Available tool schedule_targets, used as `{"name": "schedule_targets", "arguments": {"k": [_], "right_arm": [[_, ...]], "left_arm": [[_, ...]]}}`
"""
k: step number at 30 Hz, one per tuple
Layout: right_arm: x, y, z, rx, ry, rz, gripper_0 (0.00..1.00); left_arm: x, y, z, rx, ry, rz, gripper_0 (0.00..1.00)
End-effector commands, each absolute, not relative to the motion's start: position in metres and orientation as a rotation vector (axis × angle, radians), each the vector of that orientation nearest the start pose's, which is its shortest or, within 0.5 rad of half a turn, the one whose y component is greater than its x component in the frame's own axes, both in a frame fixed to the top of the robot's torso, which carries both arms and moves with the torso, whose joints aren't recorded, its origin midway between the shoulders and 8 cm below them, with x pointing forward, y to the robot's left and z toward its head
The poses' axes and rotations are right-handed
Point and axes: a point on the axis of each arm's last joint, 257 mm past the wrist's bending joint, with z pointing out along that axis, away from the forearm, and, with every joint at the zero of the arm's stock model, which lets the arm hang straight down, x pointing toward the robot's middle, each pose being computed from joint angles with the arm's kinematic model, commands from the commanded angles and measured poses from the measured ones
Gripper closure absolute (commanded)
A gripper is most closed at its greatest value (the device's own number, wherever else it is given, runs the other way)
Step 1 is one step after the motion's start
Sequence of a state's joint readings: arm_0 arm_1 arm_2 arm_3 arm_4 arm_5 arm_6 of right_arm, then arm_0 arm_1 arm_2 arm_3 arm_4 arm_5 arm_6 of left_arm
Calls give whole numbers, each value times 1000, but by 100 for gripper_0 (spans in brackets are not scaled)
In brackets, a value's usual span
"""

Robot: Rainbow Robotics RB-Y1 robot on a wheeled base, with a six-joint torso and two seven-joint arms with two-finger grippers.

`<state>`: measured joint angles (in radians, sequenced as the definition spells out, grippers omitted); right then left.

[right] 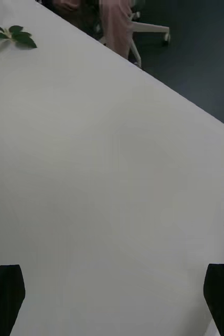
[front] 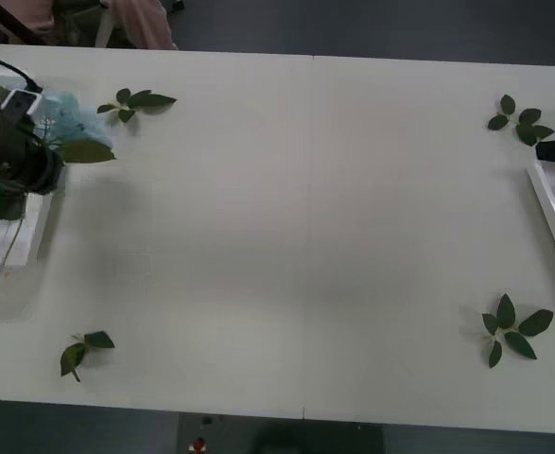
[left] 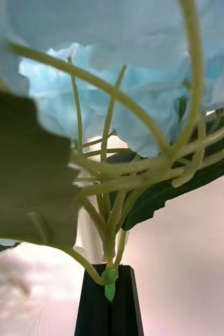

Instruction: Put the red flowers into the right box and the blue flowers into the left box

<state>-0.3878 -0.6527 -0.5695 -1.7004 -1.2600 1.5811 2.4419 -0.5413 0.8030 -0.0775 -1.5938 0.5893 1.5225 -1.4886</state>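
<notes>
Left box (front: 33, 241) at the table's (front: 305, 236) left edge, right box (front: 551, 222) at its right edge; leaf sprigs (front: 515, 327) near all four corners.

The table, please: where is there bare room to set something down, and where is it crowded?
The wide middle is bare, between the leaf sprigs at the corners. Crowded: the left box, where the left pincer holds a blue flower, and the right box edge.

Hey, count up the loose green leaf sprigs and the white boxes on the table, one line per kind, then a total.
Loose leaf sprigs: 4, far left, near left, far right, near right
White boxes: 2, left box, right box
Total: 6
</notes>
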Motion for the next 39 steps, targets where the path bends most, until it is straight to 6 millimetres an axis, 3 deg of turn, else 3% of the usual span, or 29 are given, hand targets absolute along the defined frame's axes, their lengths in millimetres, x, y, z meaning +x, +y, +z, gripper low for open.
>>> {"name": "schedule_targets", "arguments": {"k": [1,5,11,15,20,22,24,26,33,39], "right_arm": [[483,-312,-40,-1022,1735,230,0],[475,-298,-37,-1122,1678,238,0],[468,-264,-32,-1262,1593,287,0],[470,-240,-31,-1304,1546,320,0],[470,-214,-34,-1373,1512,342,0],[469,-209,-33,-1381,1503,357,0],[464,-205,-37,-1392,1500,402,0],[458,-202,-39,-1407,1491,436,0],[441,-209,-49,-1477,1521,458,0],[441,-214,-55,-1488,1546,449,0]], "left_arm": [[512,452,-128,261,2558,402,100],[486,483,-138,253,2606,402,100],[447,510,-188,274,2671,340,100],[437,524,-207,255,2669,364,100],[433,527,-212,250,2677,370,96],[433,528,-211,249,2672,371,84],[434,529,-209,240,2669,368,61],[435,530,-206,235,2661,367,51],[437,529,-197,217,2637,322,39],[439,499,-181,216,2600,110,23]]}}
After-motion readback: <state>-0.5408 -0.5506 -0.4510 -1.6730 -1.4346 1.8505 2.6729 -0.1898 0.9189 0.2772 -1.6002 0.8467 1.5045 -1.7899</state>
